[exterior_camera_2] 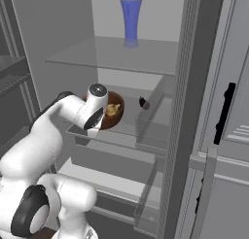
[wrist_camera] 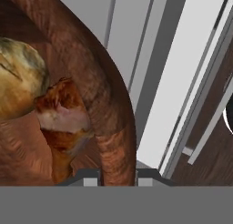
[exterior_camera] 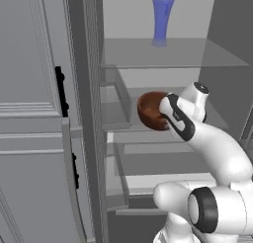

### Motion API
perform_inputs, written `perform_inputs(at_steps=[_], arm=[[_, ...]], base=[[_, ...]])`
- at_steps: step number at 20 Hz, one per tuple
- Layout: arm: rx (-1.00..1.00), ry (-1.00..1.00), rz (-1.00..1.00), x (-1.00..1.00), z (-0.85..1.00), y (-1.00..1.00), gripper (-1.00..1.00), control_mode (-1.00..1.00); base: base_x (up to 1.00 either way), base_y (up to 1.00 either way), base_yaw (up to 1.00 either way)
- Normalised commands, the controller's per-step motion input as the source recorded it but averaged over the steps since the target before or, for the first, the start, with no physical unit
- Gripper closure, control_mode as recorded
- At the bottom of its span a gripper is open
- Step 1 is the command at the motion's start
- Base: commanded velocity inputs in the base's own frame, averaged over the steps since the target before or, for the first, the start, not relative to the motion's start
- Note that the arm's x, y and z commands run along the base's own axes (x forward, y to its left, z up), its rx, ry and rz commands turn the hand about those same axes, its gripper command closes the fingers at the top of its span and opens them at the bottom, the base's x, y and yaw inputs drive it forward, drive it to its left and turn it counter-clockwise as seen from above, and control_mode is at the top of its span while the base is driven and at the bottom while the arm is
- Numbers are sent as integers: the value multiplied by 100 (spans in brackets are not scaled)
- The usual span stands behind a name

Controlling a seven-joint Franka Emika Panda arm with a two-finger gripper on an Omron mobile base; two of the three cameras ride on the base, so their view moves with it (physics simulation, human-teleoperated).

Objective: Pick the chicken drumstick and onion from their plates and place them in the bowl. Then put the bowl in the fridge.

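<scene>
End effector (wrist_camera: pixel 118 178) grips the bowl (wrist_camera: pixel 113 127) rim, above the fridge (exterior_camera_2: pixel 194 87) glass shelf (exterior_camera_2: pixel 146 63).

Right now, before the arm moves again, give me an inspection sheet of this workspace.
Surface: glass fridge shelf, middle level; the bowl is at it, contact not discernible.
Job's things: wide reddish-brown wooden bowl tilted, inside the open grey fridge. Round yellowish-tan onion and reddish-brown chicken drumstick lie in the bowl, touching.
Clutter: tall blue vase upright on the upper shelf; small dark item at the door-side bin, too small to identify.
End effector: end effector shut on the bowl's rim, one finger inside, one outside.
Cables: nothing seen.
Surroundings: fridge door open, black handles; drawers below the shelf.
</scene>
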Motion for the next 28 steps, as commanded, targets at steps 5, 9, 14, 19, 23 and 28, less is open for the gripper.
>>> perform_inputs(at_steps=[5, 9, 14, 19, 23, 28], arm=[[0, 0, 1, 41, -23, 0, 100, -100], [0, 0, 2, 46, -34, 0, 100, -100], [0, -1, 2, 48, -24, 0, 100, -100], [0, -2, 1, 54, -11, 0, 100, -100], [0, -4, 0, 40, -23, 0, 100, -100], [0, -5, 0, 33, -24, 0, -100, -100]], base=[[0, 0, 0], [0, 0, 0], [0, 0, 0], [0, 0, 0], [0, 0, 0], [0, 0, 0]])
